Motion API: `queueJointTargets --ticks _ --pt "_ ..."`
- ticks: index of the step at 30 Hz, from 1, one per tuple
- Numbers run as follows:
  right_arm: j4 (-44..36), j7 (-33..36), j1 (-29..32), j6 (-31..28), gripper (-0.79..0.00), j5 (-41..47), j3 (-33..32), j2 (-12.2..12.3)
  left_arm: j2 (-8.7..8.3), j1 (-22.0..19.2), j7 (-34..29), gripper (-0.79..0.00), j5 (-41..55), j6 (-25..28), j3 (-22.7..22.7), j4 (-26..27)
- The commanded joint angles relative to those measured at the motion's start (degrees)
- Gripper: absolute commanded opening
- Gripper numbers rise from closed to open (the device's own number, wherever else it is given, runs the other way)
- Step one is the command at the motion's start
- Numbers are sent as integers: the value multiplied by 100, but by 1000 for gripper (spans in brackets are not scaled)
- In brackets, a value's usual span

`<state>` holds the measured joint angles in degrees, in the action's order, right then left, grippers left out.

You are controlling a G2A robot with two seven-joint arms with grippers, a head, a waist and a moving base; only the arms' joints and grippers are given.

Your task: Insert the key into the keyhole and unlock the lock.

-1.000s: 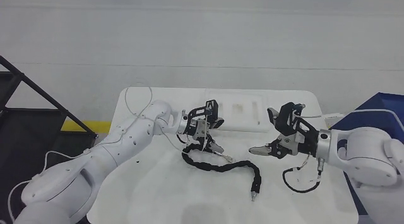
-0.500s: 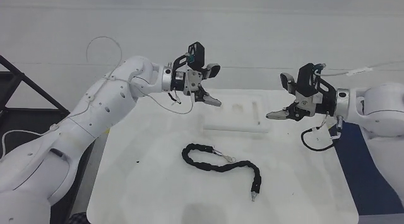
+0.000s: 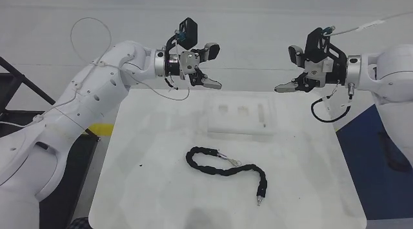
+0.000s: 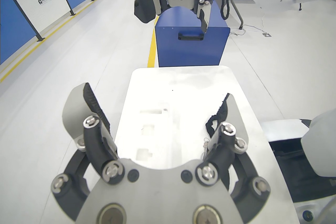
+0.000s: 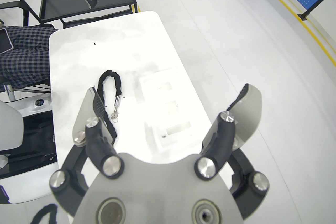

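Chain lock [image 3: 242,170] on table [image 3: 148,184] — its keyhole too small to discern.

Black lock [image 3: 201,166], white table [image 3: 148,184]

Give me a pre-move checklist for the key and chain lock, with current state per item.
1. Left gripper open and empty: ok.
2. Right gripper open and empty: ok.
3. Chain lock lying uncovered on the table: ok.
4. Key located, at the chain lock's metal end: ok.
5. Key fully inserted: cannot tell, too small.
6. Both grippers raised clear of the chain lock: ok.
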<state>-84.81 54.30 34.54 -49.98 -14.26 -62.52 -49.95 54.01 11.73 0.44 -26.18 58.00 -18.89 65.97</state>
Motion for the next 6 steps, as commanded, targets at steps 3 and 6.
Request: queueJointTargets --ticks 3,6 --pt "-3 0 6 0 -1 0 -4 0 0 3 -10 0 -1 0 -3 1" --pt "-6 2 8 1 -1 -1 -7 0 0 4 -13 0 -1 0 -4 2"
